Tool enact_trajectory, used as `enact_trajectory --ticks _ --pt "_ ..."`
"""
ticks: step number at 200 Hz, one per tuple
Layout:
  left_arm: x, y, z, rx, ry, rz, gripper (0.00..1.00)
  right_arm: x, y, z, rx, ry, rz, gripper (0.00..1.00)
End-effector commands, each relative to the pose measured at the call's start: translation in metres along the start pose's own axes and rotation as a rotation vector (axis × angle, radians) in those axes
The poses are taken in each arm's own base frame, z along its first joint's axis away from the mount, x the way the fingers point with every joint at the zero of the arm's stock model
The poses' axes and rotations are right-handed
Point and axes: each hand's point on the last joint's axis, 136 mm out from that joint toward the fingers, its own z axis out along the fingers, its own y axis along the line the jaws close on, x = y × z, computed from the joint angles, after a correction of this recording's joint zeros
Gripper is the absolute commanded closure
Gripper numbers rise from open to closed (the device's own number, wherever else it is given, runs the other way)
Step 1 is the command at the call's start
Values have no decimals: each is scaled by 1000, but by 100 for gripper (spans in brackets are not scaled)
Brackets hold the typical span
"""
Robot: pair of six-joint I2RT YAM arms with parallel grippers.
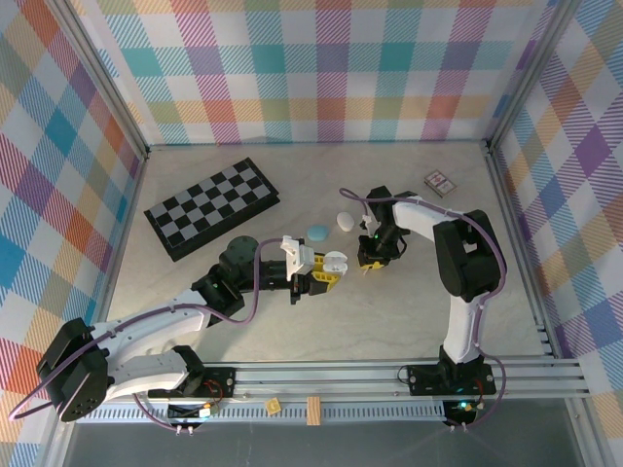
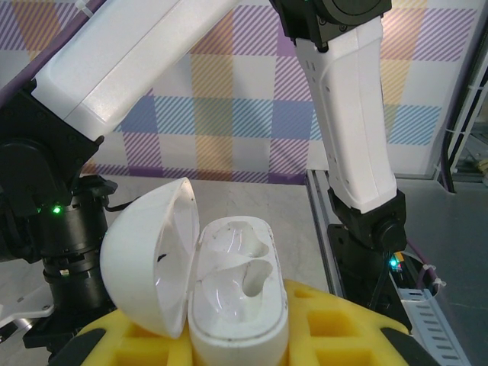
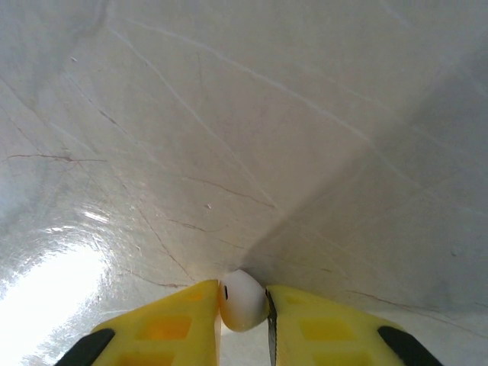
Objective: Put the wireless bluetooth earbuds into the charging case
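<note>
The earbud (image 3: 242, 299), a small white bud, sat between the two yellow fingers of the right hand (image 1: 374, 259). It was at the bottom centre of the right wrist view, close over the tabletop (image 3: 229, 137); whether it touched the surface I could not tell. It looked very light, hard and glossy, so it would likely slip out under a careless squeeze. Its rounded body was the only place to grip.

The charging case (image 2: 238, 301) stood open in the lower middle of the left wrist view. Its lid was swung to the left, both moulded wells were empty, and the left hand (image 1: 329, 272) was clamped on its base. The shell seemed rigid, the hinge probably the weak part.

In the overhead view the two hands were near each other at mid-frame, with bare tabletop below them. A blue case (image 1: 317, 232) and a white case (image 1: 345, 221) lay just above, and a chessboard (image 1: 212, 207) lay to the upper left.
</note>
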Motion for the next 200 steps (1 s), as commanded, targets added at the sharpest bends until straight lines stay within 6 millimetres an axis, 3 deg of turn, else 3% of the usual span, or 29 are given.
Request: enact_trajectory --ticks 1,50,89,110,162,200 --pt "-22 -4 2 26 -55 38 95 -2 0 17 15 16 -19 79" --pt "-12 9 0 -47 -54 14 95 -9 7 -11 43 -147 -115 81" --pt "-1 23 -2 -95 -39 -14 95 -11 17 -54 60 -340 -222 80" --pt "2 29 -3 -109 -43 -23 95 -10 29 -88 59 -479 -295 80" --pt "16 51 -7 -153 -22 -72 95 17 62 -173 21 -772 -487 82" --pt "31 65 -4 -172 20 -106 95 45 84 -214 0 -859 -607 82"
